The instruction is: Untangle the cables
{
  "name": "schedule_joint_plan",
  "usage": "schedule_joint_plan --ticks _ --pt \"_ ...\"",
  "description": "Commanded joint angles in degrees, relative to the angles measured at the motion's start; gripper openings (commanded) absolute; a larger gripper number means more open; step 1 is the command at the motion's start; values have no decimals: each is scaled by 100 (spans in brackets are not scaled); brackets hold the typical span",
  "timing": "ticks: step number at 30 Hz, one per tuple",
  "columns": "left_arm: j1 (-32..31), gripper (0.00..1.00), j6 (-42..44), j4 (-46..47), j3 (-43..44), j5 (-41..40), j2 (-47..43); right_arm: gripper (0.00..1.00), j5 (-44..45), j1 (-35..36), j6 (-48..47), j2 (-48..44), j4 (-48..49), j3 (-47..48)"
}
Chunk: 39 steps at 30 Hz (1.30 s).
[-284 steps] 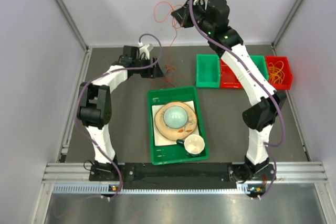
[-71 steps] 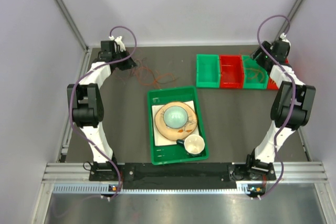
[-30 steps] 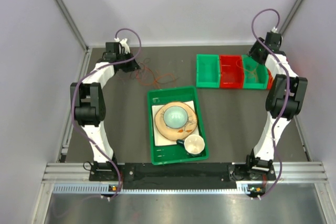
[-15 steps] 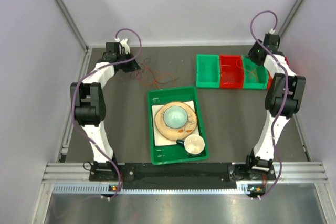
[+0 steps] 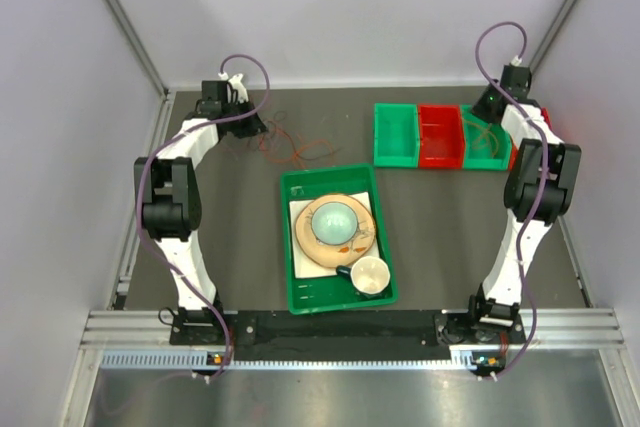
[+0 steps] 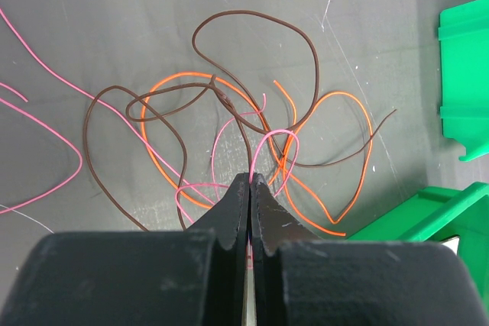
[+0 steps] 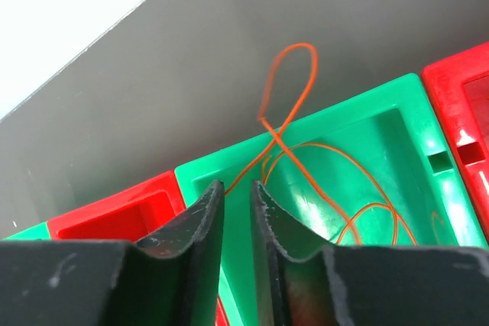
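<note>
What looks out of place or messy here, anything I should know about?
An orange cable in the right-hand green bin pokes a loop up past the rim instead of lying inside. By the left gripper, brown, orange and pink cables lie tangled on the table; it is shut on a pink cable.
</note>
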Motion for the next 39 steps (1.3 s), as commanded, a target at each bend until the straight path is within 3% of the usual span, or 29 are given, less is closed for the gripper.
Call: schedule_joint_plan --ticks 1,2,4,16,19,23,24,25,27,30,39 --pt "-9 0 53 52 225 24 -9 17 7 40 26 -259 253 -11" --pt "-9 0 53 52 225 24 -9 8 15 31 35 -286 279 -20" --pt "-9 0 53 61 225 32 -18 0 7 40 70 -400 349 -107" --pt "-9 0 62 70 217 32 -9 0 350 -83 -176 -1876 903 -1337" --pt "-9 0 27 88 208 67 0 0 384 -118 -263 -2113 1069 -1794" --pt "-17 0 9 105 208 85 -18 0 411 -118 -413 -2009 948 -1734" --pt "-17 0 9 96 208 76 -27 11 402 -118 -431 -1948 886 -1655" --pt "-17 0 18 96 208 76 -18 31 402 -118 -448 -1773 851 -1498" --pt "-17 0 18 105 208 59 -35 60 489 -118 -474 -1561 623 -1260" --pt "-17 0 18 88 216 50 -44 76 517 -118 -545 -1104 288 -777" --pt "-26 0 71 44 252 -29 17 80 508 -118 -466 -374 33 -178"
